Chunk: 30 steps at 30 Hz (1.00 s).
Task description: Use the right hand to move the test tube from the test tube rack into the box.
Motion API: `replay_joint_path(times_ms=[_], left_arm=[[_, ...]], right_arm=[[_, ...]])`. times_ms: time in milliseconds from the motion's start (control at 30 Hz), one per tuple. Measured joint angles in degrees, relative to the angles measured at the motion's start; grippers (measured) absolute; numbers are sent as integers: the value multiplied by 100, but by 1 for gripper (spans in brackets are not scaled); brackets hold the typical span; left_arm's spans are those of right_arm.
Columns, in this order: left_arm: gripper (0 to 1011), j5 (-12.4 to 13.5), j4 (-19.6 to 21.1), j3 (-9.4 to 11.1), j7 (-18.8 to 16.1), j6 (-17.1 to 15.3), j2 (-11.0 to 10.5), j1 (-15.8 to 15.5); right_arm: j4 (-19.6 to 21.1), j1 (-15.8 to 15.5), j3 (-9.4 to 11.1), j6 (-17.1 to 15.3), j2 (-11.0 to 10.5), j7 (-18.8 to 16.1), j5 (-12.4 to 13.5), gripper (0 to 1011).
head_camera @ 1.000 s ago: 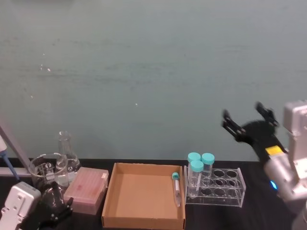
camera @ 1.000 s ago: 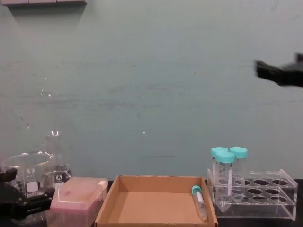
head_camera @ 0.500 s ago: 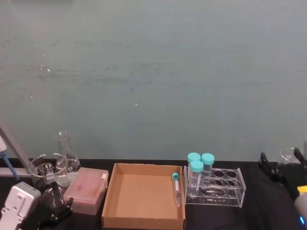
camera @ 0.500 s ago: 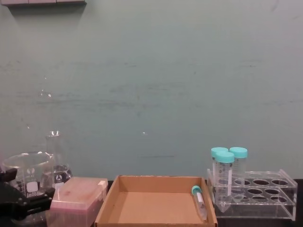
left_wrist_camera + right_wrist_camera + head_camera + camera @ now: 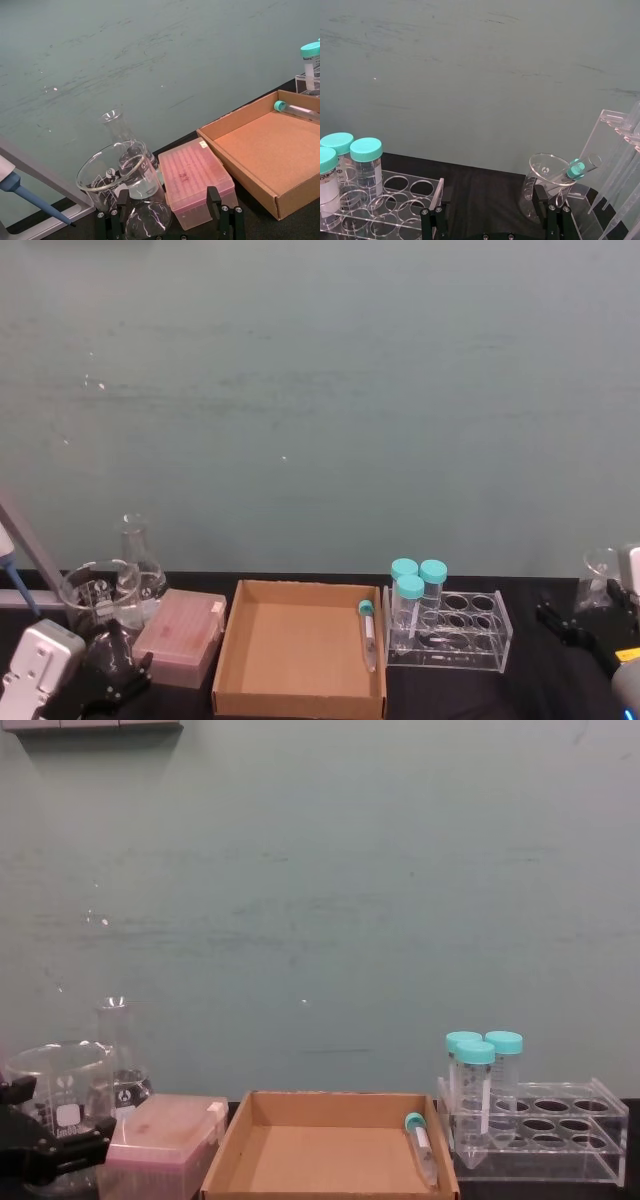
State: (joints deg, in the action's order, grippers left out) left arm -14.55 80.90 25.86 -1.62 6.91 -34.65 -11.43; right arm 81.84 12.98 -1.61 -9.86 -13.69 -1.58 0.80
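— Now that the right claw (image 5: 585, 625) has dropped from up against the wall to the worktop's right edge, where does the test tube (image 5: 367, 634) sit?

— Lying flat in the box (image 5: 300, 695), along its right wall, teal cap toward the back wall, tip toward us. The chest view shows it the same way (image 5: 421, 1148), resting on the cardboard floor. It is no longer in the test tube rack (image 5: 470, 640), which stands just beside the box on the right.

— So the job looks finished?

— I'd judge so. A second ago that arm was high, fingers spread; half a second ago it was already low; now it sits lower again, beside a small glass beaker (image 5: 546, 176). Its fingers are apart with nothing between them. Nothing else has shifted.

— And the rack?

— Three wider teal-capped tubes (image 5: 418, 590) stand in its left end, the other holes open.

— The left claw (image 5: 112, 677)?

— Parked at the lower left, near the beaker (image 5: 92, 592) and the flask (image 5: 140, 562). Its fingers stand apart, empty, facing the pink tip box (image 5: 196, 177).

— Any writing you can read?

— Not properly. There is dark print on the nearest wide tube (image 5: 327, 176) and graduation marks on the beaker (image 5: 114, 172), too small for me to make out. A small white sticker sits on the pink box's corner, unreadable too.
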Motion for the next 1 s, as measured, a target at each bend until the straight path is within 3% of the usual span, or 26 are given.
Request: replay_joint_path(times_ms=[1000], left_arm=[[1000, 0, 0, 0, 0, 0, 0, 0]], right_arm=[[5, 4, -8, 52, -5, 61, -16, 1002]])
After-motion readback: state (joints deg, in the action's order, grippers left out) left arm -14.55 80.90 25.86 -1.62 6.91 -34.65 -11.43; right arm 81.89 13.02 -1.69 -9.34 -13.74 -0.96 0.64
